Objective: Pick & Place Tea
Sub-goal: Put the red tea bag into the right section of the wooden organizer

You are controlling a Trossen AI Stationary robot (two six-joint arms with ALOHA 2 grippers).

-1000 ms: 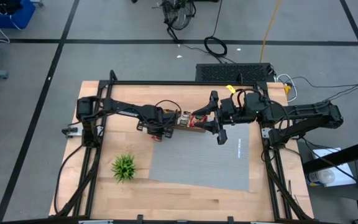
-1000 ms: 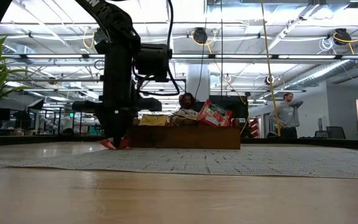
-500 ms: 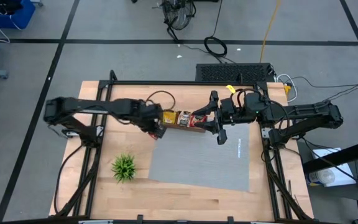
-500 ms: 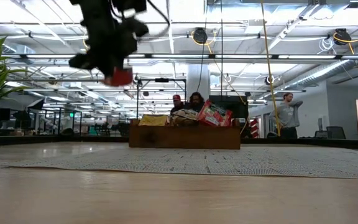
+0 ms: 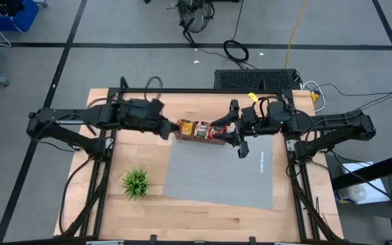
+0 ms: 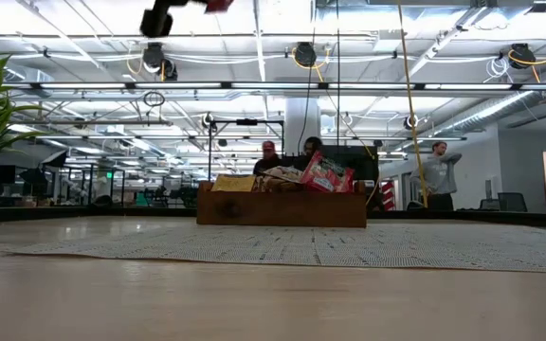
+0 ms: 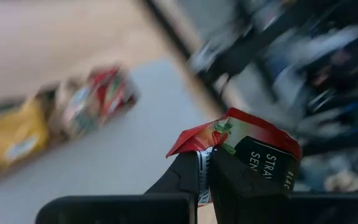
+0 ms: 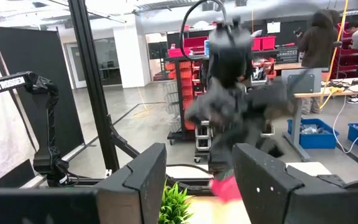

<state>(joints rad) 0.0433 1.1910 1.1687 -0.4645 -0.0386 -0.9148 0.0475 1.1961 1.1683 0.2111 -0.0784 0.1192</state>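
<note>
The left hand [image 7: 205, 177], clamped on a red tea packet [image 7: 241, 134], has risen off the mat [image 5: 216, 177] and now hangs beside the tray [image 5: 197, 138]; handing it to the right hand comes next. The right hand [image 5: 238, 129] waits, fingers apart, at the tray's other end.

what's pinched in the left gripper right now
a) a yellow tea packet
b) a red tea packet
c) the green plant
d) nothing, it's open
b: in the left wrist view the left gripper has its dark fingers closed on a red tea packet with a strawberry print, lifted clear of the wooden tray; the yellow packets are in the tray and the plant stands apart on the table.
</note>
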